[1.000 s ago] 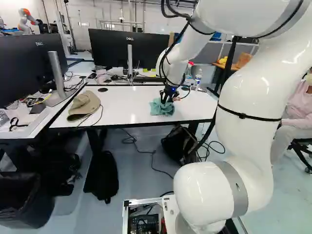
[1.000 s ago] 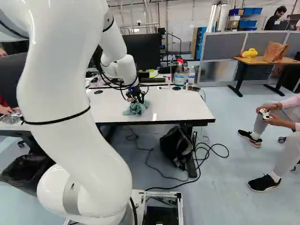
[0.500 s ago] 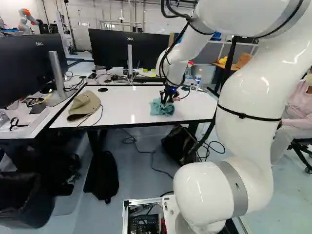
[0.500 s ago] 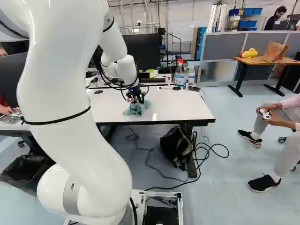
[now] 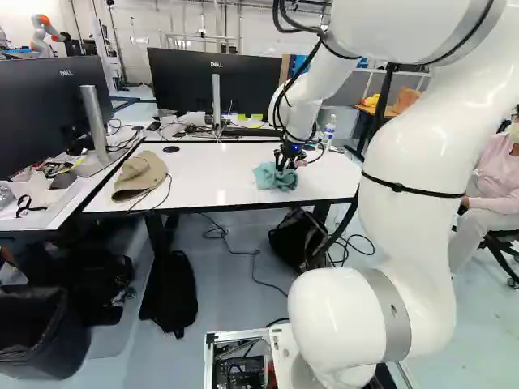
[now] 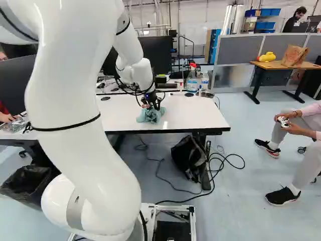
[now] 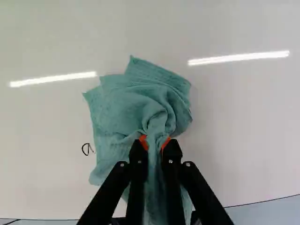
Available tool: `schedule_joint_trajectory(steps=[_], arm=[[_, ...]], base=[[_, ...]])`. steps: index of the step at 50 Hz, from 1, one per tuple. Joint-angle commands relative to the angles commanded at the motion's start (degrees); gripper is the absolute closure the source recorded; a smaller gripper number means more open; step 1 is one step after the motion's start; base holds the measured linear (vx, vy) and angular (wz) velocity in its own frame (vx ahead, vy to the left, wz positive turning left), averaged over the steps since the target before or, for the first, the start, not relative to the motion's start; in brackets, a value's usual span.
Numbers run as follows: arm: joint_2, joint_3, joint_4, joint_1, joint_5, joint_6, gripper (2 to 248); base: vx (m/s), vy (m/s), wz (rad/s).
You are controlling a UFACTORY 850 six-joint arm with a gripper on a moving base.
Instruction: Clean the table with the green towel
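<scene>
Jaws pinch green towel (image 7: 119, 112); it touches the table (image 5: 211, 174).

Towel (image 5: 274, 178) on table (image 5: 212, 185); hat (image 5: 141, 173) to left, monitor (image 5: 182, 81) behind.

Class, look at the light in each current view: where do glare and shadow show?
Wrist view: two bright glare streaks on the white tabletop, faint shadow beside the green towel; left base view: highlights on the glossy arm; right base view: small glare patch near the towel.
</scene>
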Motion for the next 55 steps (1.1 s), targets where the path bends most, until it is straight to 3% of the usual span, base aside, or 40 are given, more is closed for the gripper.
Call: schedule_joint_trajectory(steps=[13, 29, 55], arm=[[-3.07, -3.79, 0.0, 0.55, 0.0, 0.0, 204], [-5.7, -7.13, 0.0, 2.84, 0.0, 0.0, 204], [-4.79, -5.97, 0.0, 7.49, 0.0, 0.0, 204]], base=[[0.0, 0.0, 0.0], [0.0, 0.0, 0.0], [0.0, 0.0, 0.0]])
